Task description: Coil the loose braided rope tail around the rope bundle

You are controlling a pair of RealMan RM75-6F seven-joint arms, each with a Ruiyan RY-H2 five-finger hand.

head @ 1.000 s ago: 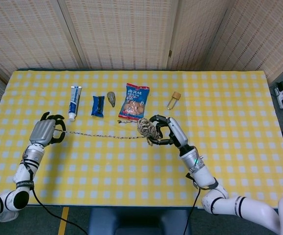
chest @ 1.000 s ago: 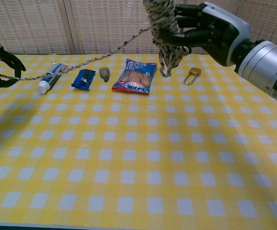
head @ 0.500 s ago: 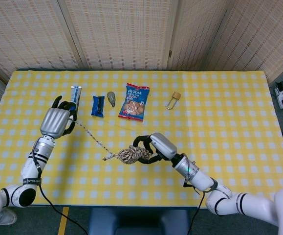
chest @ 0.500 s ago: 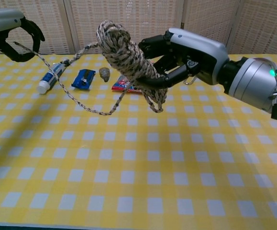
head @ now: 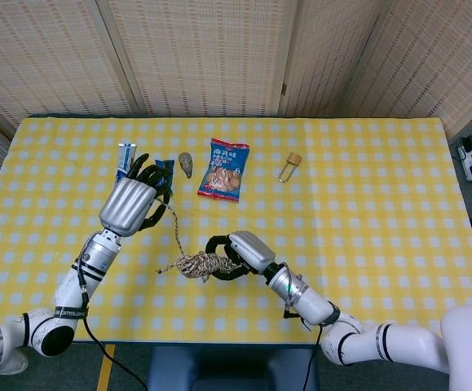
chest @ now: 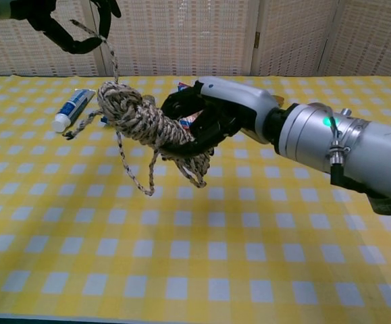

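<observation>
- While your right robot hand (chest: 205,121) gripped the rope bundle (chest: 138,121) above the worktop (chest: 263,256), long axis lay roughly level, pointing leftward.
- Loose tail (head: 174,230): rose from the bundle to your left robot hand (head: 134,204), which pinched it, up and left, nearer the tail's free run.

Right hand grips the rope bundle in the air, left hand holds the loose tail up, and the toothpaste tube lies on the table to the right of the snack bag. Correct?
Not quite. In the head view the toothpaste tube lies left of the snack bag, not right. The rest stands: the right hand grips the rope bundle in the air and the left hand holds the loose tail up.
</observation>
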